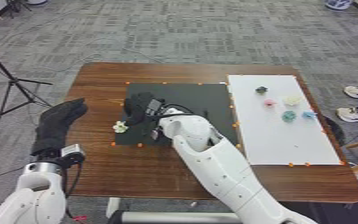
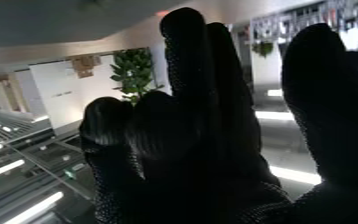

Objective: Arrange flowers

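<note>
The right hand (image 1: pixel 138 106) is over the dark mat (image 1: pixel 213 95), near its left edge. Just below its fingers in the head view lies a white flower (image 1: pixel 120 127) at the mat's left edge; whether they touch is hard to tell. In the right wrist view the right hand (image 2: pixel 202 130) has two fingers straight and two bent, with the thumb standing apart and nothing between. On the white board (image 1: pixel 278 142) are a dark flower (image 1: pixel 261 90), a pink one (image 1: pixel 270 102), a cream one (image 1: pixel 292 100), a teal one (image 1: pixel 288 116) and a light blue one (image 1: pixel 310 114). The left hand (image 1: pixel 58 120), fingers straight, is by the table's left edge.
Small orange markers line the mat and board on the brown table (image 1: pixel 113 172). The right forearm crosses the table's front and the mat's lower part. A black tripod (image 1: pixel 14 80) stands on the floor at the left. Plain wood lies between the left hand and the mat.
</note>
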